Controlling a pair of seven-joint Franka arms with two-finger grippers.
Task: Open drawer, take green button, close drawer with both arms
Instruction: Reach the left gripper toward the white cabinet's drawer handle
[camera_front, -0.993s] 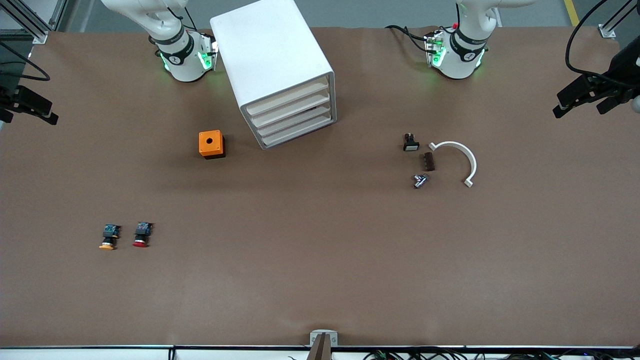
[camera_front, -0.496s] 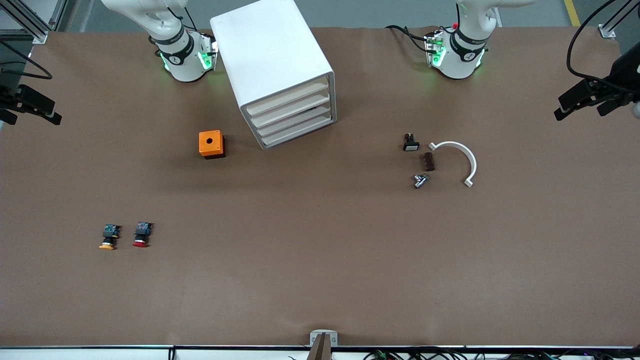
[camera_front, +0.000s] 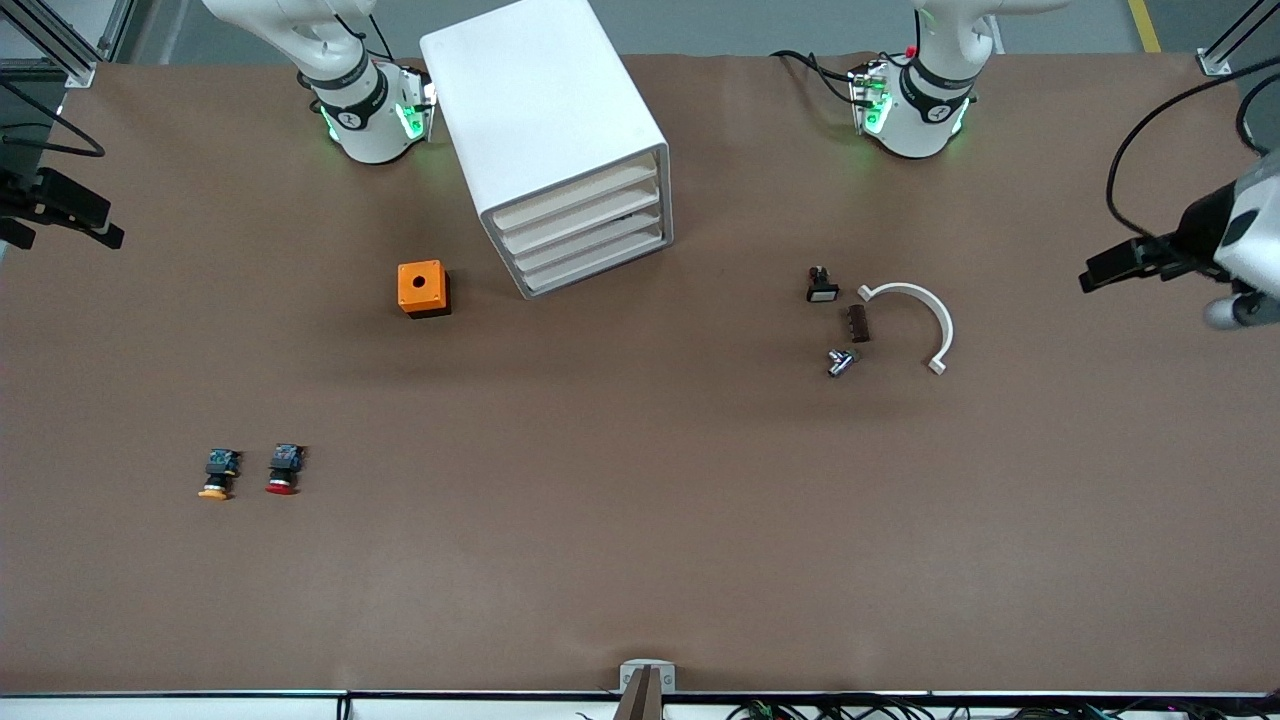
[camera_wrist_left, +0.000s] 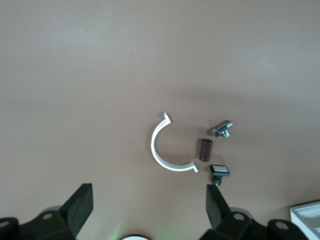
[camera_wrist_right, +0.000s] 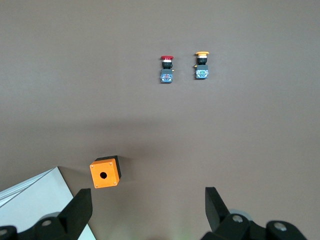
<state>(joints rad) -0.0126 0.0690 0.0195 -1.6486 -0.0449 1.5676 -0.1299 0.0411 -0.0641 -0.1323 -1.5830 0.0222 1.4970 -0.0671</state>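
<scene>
Front view: drawer cabinet (camera_front: 560, 150) is seen near the bench's robot-side edge, all drawers shut; green button is not visible, presumably inside. Left gripper (camera_front: 1110, 268) is held over the left arm's end, right gripper (camera_front: 75, 222) over the right arm's end.

Left wrist view: left fingers (camera_wrist_left: 80, 205) are spread apart, nothing held.

Right wrist view: right fingers (camera_wrist_right: 215, 202) are also spread, nothing held. Only the red-capped button (camera_wrist_right: 166, 69) and orange-capped button (camera_wrist_right: 202, 66) are shown.

Button is judged light, rigid, smooth-capped; the blocky body should be gripped.
</scene>
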